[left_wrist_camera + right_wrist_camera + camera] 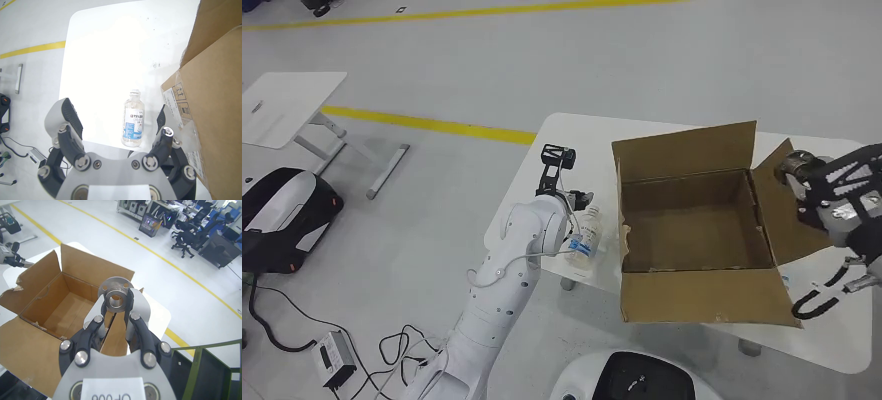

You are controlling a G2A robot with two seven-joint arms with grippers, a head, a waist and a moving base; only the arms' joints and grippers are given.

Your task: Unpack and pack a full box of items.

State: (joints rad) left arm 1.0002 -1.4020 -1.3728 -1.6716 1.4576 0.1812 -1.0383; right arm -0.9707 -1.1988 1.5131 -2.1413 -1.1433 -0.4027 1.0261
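Left gripper (115, 109): jaws spread wide, nothing held, hanging above bottle (133, 121). Bottle lies flat on table (105, 56), just beside outer wall of box (702, 295), base at table edge, cap pointing away from wrist. Long axis runs between fingers, so closing line crosses it squarely. Bottle sits off-centre, nearer box-side finger. Likely next: shift toward box, descend, pinch. Right gripper (116, 302): clamped on metal flange (113, 284), raised over box's opposite flap, well apart from bottle. Left arm clearly nearer.
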